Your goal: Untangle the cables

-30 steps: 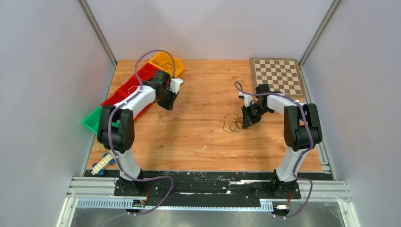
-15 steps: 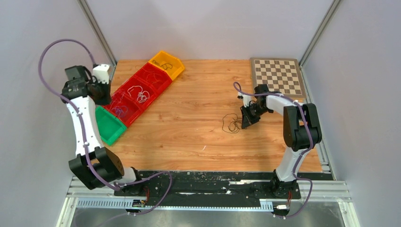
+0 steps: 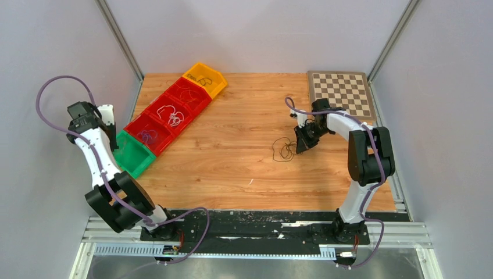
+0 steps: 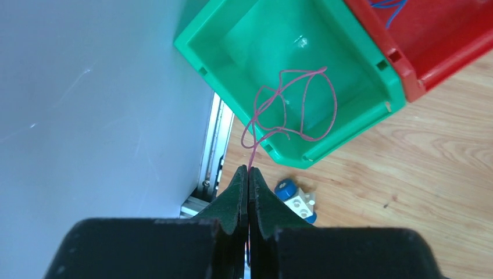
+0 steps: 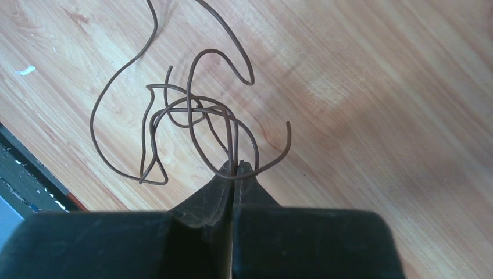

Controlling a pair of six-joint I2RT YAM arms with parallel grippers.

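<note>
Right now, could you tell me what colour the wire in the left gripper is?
Pink; the wire shows best in the left wrist view.

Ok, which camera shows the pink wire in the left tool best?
Left wrist: the pink wire extends from the shut left tool, looping in front of the green bin, every curl clear. Top external: too thin to make out. Right wrist: not in view.

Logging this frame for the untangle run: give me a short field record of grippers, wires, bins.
left gripper: shut on pink wire
pink wire: dangles in front of green bin, wrist view
right gripper: shut on brown wire tangle
brown wire tangle: spread low over table
red bins: wires inside
</note>
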